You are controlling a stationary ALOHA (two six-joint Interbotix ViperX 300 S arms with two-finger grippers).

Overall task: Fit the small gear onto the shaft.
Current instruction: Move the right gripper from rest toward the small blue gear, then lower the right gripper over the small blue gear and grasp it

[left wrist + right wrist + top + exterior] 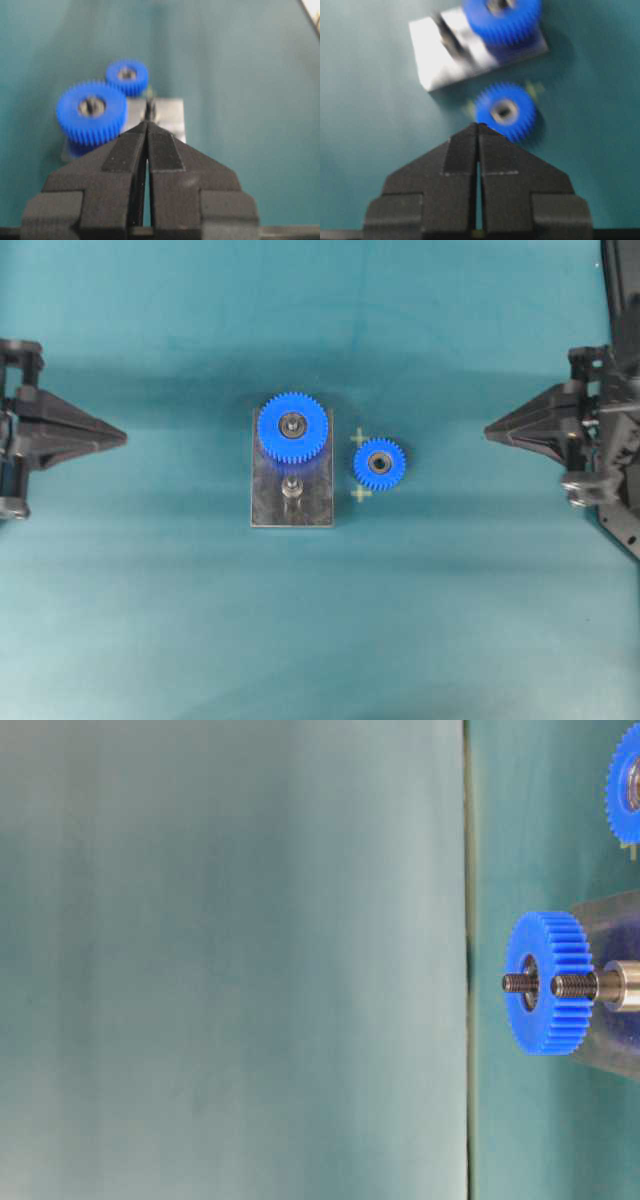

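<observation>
I see small gear (379, 463) flat on worktop (150, 620), just right of plate (268, 502); shaft (291, 487) bare. Left tool (122, 436), right tool (489, 430) both pinched together, well off plate edges.

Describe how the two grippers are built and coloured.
Both are matt black. The left gripper and right gripper each have two flat, wedge-shaped fingers tapering to a point, with darker rubbery pads along the inner faces and blocky square mounts at the base. Overhead, the right arm shows black brackets and a grey fitting. No markings are visible.
</observation>
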